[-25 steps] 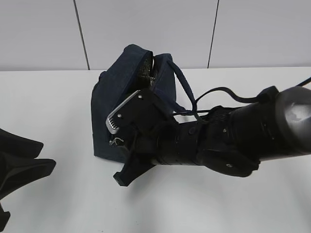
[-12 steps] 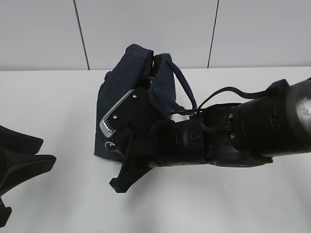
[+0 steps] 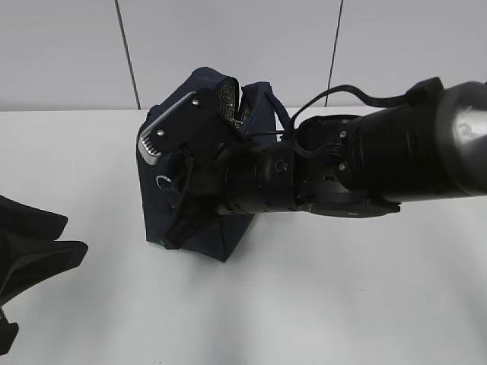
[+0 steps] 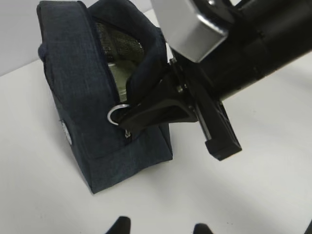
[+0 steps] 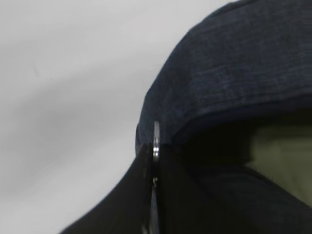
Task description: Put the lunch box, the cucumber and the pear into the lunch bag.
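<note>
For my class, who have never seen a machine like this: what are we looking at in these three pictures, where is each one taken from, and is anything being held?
This is a two-armed robot at a white table. One picture looks across the table from outside; the other two come from cameras on each wrist. The big black arm is the right one; its end effector is closed on the metal ring pull of the zipper on a dark navy lunch bag, the only thing standing on the table. The bag's top gapes, showing silvery lining and something pale green inside, probably the lunch box. The left end effector waits at the table's left, empty and open. No cucumber or pear is visible.
</note>
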{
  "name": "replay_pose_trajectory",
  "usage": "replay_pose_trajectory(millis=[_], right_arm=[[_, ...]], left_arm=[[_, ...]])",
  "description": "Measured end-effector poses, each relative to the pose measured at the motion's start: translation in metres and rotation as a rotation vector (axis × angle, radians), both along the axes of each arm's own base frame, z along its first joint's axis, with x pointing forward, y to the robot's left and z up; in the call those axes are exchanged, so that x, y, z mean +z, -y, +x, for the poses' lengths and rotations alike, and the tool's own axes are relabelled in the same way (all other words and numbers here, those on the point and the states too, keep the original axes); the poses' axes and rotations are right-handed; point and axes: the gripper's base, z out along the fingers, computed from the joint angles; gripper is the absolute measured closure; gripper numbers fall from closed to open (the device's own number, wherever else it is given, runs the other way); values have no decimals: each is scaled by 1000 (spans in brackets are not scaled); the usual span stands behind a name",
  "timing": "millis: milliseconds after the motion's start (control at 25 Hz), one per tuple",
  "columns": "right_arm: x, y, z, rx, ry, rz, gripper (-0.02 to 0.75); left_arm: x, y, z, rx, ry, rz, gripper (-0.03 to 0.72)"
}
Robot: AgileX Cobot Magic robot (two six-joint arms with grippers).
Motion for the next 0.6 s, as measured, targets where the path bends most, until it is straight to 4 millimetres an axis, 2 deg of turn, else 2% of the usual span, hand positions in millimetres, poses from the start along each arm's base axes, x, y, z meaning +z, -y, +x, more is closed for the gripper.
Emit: replay_pose_trajectory(millis=[280,600], right_arm=[[23,3,-1,-5,57,7,738],[36,6,-3,-13,80,19,738]], left_arm=[[0,0,2,6,7,-2,446],[-11,6,18,45,2,18,446]])
